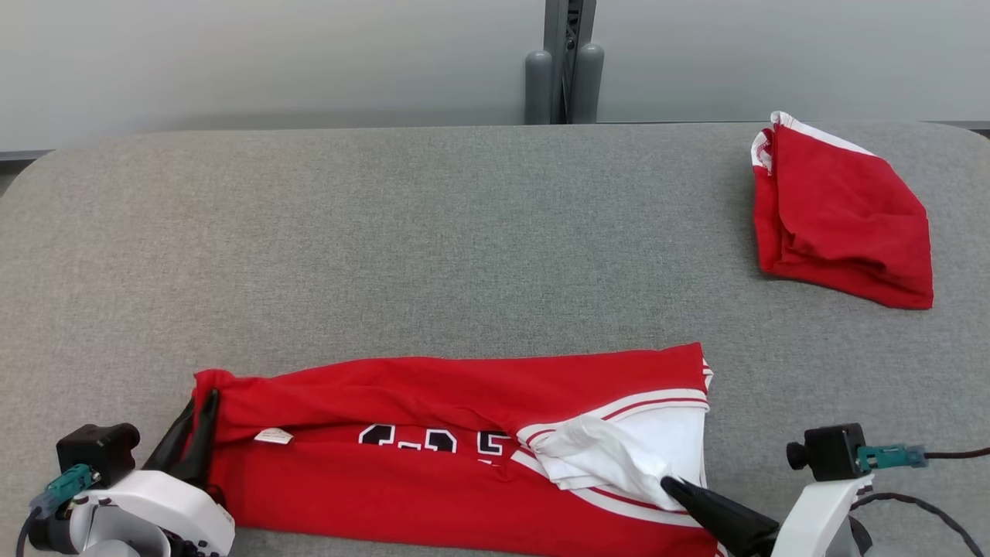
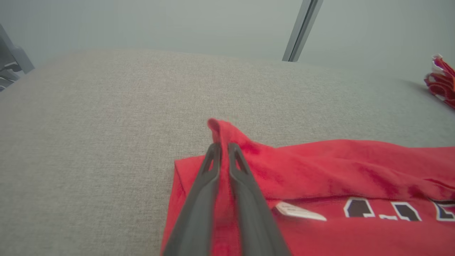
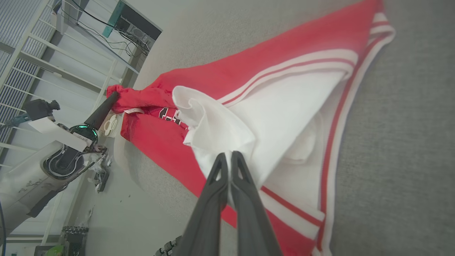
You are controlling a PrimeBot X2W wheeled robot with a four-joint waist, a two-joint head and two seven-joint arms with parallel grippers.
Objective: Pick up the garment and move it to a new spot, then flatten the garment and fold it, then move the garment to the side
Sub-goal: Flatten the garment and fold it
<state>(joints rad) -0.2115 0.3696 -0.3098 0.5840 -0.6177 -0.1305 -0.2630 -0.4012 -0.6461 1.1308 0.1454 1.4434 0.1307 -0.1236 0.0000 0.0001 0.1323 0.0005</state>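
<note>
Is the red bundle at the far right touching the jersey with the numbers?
No, the red bundle lies apart at the far right, with bare grey table between it and the jersey.

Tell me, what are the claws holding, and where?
Both hold the red shirt: the left claw pinches a bunched red fold at its end, the right claw pinches its white part.

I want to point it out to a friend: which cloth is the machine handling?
Look along the near edge of the grey table. The long red jersey lies there, pinched by the left tool and the right tool. Unlike the folded red bundle at the far right, it shows black numerals and a broad white panel.
</note>
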